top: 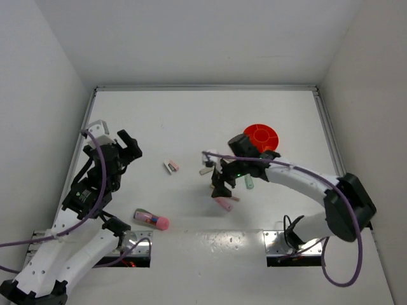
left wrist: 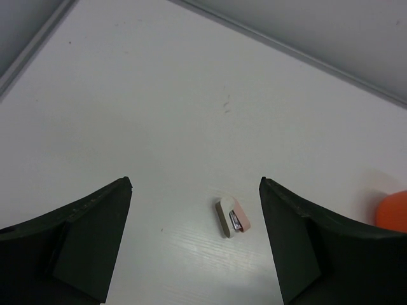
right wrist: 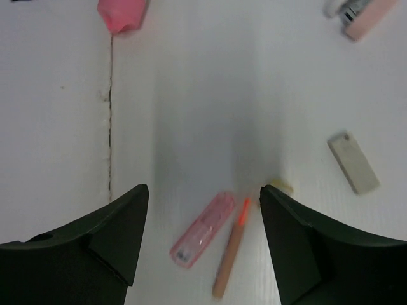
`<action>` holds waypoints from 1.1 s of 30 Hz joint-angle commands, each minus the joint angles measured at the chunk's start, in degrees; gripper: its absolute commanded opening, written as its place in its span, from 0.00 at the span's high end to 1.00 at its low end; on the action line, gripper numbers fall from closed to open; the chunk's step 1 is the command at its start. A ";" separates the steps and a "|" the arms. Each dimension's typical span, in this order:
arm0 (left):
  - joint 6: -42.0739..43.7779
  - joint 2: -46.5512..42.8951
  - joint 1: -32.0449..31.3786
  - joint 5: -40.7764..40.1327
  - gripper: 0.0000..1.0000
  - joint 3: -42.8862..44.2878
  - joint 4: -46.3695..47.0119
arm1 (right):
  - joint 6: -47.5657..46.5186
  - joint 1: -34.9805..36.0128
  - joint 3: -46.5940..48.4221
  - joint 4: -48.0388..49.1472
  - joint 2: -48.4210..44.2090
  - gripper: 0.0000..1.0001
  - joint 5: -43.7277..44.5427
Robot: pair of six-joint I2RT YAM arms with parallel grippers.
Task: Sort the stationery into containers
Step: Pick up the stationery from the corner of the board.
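The orange bowl [top: 261, 136] with inner dividers stands at the right of the table's middle. My right gripper [top: 220, 185] hovers open just left of it. In the right wrist view the gripper [right wrist: 203, 189] is over a pink translucent case [right wrist: 202, 230] and a tan stick with an orange tip [right wrist: 230, 254]. A grey block [right wrist: 353, 162] lies to their right. A mint-green stick [top: 249, 182] lies beside the right arm. My left gripper [top: 132, 149] is open at the left. A white-pink block [left wrist: 232, 217] lies ahead between its jaws [top: 170, 166].
A chunky pink tube [top: 151, 219] lies near the front edge by the left arm's base, and its tip shows in the right wrist view [right wrist: 123, 14]. An orange shape [left wrist: 393, 210] is cut off at the left wrist view's right edge. Raised rails border the table.
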 commanded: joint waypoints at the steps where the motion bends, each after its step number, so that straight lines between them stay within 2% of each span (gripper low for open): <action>1: 0.36 -1.40 0.58 -3.71 0.13 -2.17 2.70 | 1.95 8.02 4.54 11.70 5.60 0.28 8.14; 5: 0.36 -2.71 1.81 -5.02 0.13 -2.18 2.71 | 6.70 15.58 5.68 20.75 12.62 0.28 15.80; 9: -0.87 -5.52 2.34 -7.48 0.13 -2.18 2.71 | 11.70 21.29 7.00 24.30 17.55 0.27 17.75; 15: -2.11 -9.30 2.34 -11.53 0.13 -2.79 2.71 | 16.02 26.14 7.27 28.51 21.60 0.25 18.54; 21: -2.11 -9.92 2.34 -12.06 0.13 -3.32 2.71 | 21.11 27.98 11.73 27.57 26.43 0.25 20.56; 26: -2.11 -11.06 2.34 -12.06 0.13 -3.32 2.71 | 26.47 29.04 15.35 24.74 28.46 0.25 17.75; 33: -2.11 -12.12 2.34 -12.59 0.13 -3.32 2.71 | 27.71 31.41 17.10 23.69 29.51 0.23 17.75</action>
